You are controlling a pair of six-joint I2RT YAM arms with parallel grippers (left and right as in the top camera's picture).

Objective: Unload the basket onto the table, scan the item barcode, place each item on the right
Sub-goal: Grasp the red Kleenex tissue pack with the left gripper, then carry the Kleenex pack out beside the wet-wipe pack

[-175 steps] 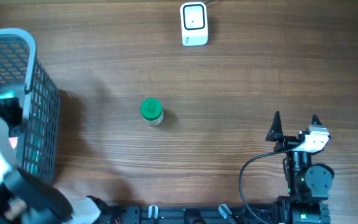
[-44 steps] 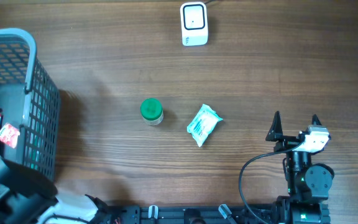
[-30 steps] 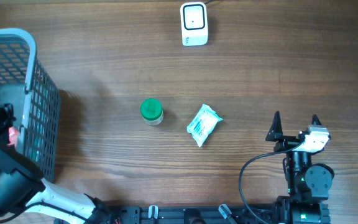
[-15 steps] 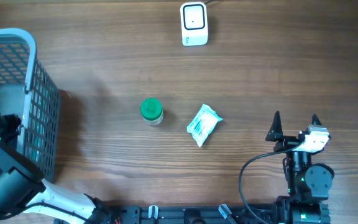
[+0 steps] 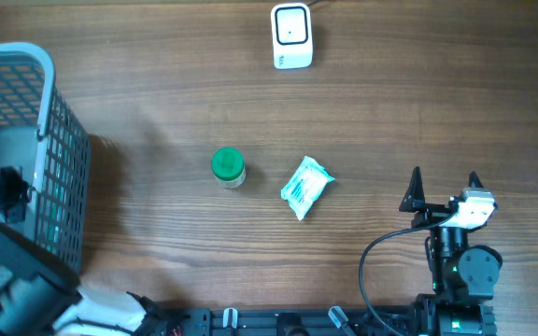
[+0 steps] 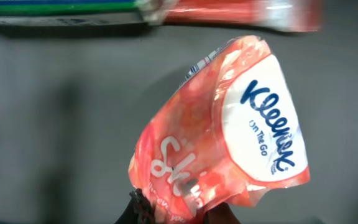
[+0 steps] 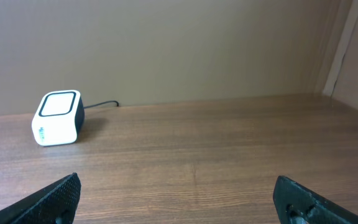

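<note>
Wood-grain counter (image 5: 418, 112) carried a grey mesh basket (image 5: 63, 177), with the left arm reaching into it. Left fingers (image 6: 139, 210) were pressed together, pinching the lower edge of a pink-orange Kleenex pack (image 6: 229, 143) with a white oval label. Beyond the pack lay other packages (image 6: 241, 14). Right fingers (image 7: 58, 194) stood spread, holding nothing, with the white scanner (image 7: 57, 117) ahead of them. Between the two sets of fingers sat a green-lidded jar (image 5: 227, 167) and a blue-white packet (image 5: 304, 187).
</note>
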